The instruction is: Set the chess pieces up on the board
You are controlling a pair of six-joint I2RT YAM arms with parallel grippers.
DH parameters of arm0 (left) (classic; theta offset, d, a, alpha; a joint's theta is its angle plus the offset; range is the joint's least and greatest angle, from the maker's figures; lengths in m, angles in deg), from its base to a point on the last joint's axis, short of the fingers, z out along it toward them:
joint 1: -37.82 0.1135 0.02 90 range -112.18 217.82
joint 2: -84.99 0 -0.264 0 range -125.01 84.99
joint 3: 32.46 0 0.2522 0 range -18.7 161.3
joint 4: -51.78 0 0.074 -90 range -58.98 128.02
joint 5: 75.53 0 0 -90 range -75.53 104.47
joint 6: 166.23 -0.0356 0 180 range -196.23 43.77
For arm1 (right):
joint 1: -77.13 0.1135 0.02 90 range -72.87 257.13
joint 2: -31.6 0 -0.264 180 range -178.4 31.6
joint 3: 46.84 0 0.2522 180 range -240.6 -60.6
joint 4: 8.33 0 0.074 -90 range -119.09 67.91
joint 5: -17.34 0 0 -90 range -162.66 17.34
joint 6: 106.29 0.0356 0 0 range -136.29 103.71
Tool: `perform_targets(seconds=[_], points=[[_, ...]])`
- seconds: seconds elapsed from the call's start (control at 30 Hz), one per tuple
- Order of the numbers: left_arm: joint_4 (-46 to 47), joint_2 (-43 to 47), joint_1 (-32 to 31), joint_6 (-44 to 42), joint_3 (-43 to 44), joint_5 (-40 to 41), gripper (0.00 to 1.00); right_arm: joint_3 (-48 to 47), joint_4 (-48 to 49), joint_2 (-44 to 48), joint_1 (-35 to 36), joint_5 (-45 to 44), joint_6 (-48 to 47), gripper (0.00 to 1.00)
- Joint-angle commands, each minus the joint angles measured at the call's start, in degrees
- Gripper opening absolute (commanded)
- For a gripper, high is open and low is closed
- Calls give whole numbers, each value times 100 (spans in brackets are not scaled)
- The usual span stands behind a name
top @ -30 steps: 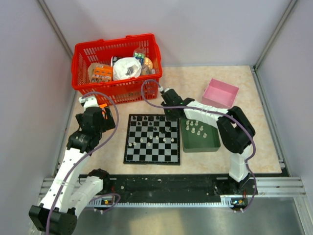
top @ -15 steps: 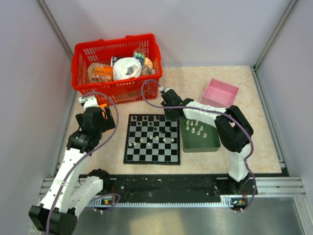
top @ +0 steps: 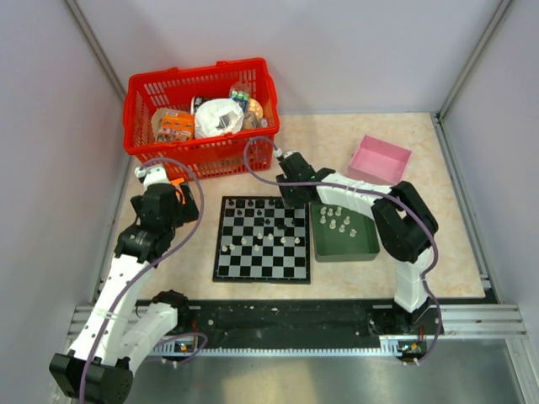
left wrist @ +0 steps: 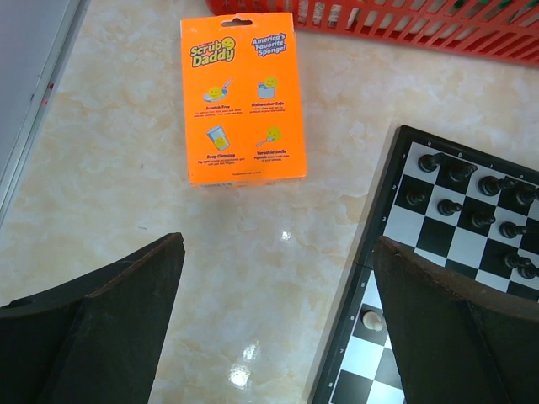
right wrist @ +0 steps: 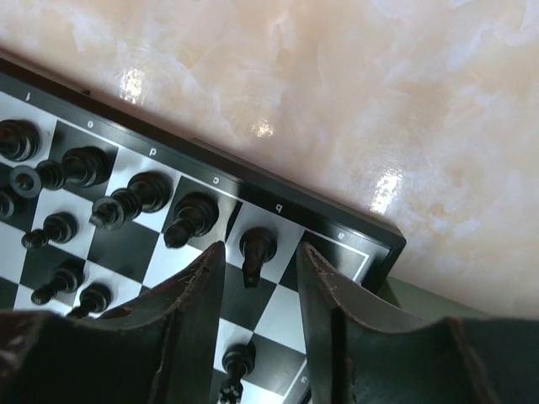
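Note:
The board [top: 253, 269] lies in the middle of the table, with black chess pieces [top: 268, 211] on its far rows and a few white ones [top: 245, 242] mid-board. My right gripper [top: 293, 197] hovers over the board's far right corner. In the right wrist view it [right wrist: 262, 250] is open, its fingers either side of a standing black piece [right wrist: 257, 246] with gaps on both sides. My left gripper [left wrist: 278, 244] is open and empty over bare table left of the board [left wrist: 438, 210]. A white piece [left wrist: 371, 320] stands near the board's left edge.
A dark green tray [top: 352, 246] right of the board holds several white pieces [top: 337, 219]. A pink box [top: 381, 160] sits at the back right, a red basket [top: 198, 77] of goods at the back left. An orange Scrub Daddy box [left wrist: 242, 97] lies by the basket.
My right gripper has opened slightly, almost in place over the board's far right corner. The left arm has not moved.

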Motion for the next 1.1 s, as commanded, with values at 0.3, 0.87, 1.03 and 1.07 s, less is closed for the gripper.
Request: perform_targets(seconds=[0.3,0.87,1.03,1.07], points=[[1415,-273,-19,533,1222,384,99,435,-332,1227,-72,949,-77,43],[1662,-194,-19,446,836,394,99,498,-508,893,51,1047,-130,37],[1337,-668,-19,173,1109,279,99,463,-561,788,78,1039,-113,37],[1319,-721,-19,129,1135,244,99,471,-570,779,95,1039,-104,36]])
